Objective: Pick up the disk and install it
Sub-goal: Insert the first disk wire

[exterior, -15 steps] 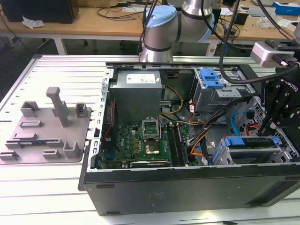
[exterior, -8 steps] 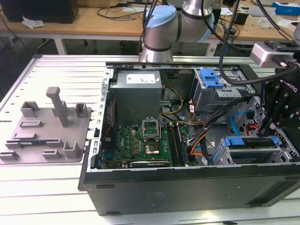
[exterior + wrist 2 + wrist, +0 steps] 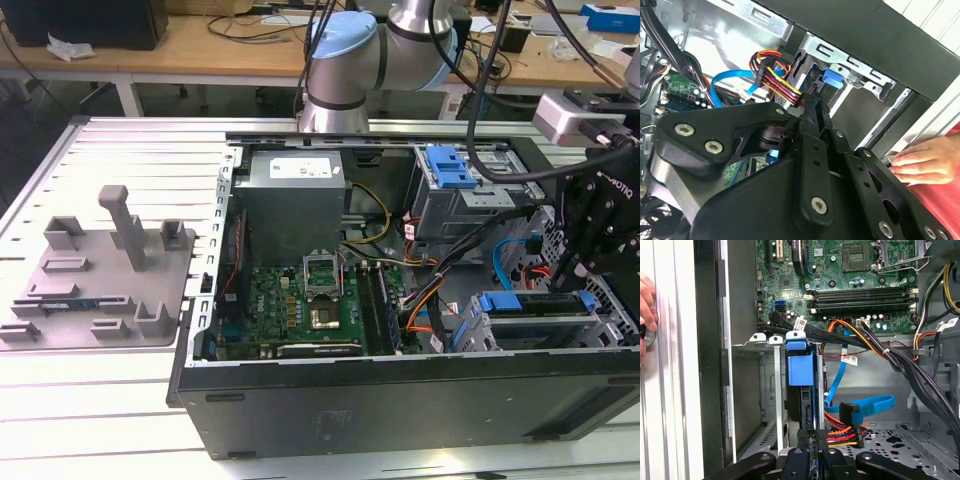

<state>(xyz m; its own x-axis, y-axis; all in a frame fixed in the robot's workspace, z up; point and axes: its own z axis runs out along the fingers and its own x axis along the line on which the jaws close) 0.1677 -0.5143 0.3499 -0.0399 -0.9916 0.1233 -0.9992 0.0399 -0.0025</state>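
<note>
the silver hard disk in its bright blue plastic carrier (image 3: 801, 371) stands edge-up in the grey metal drive bay (image 3: 771, 390) near the case's right end, the black gripper (image 3: 810, 447) clenched on its edge; judged stiff, fairly heavy, best gripped by the carrier rails.

We see a grey fixture plate (image 3: 100, 275) on the slatted tabletop (image 3: 60, 400), beside the open computer case (image 3: 400, 400) with its green motherboard (image 3: 300, 300).
</note>
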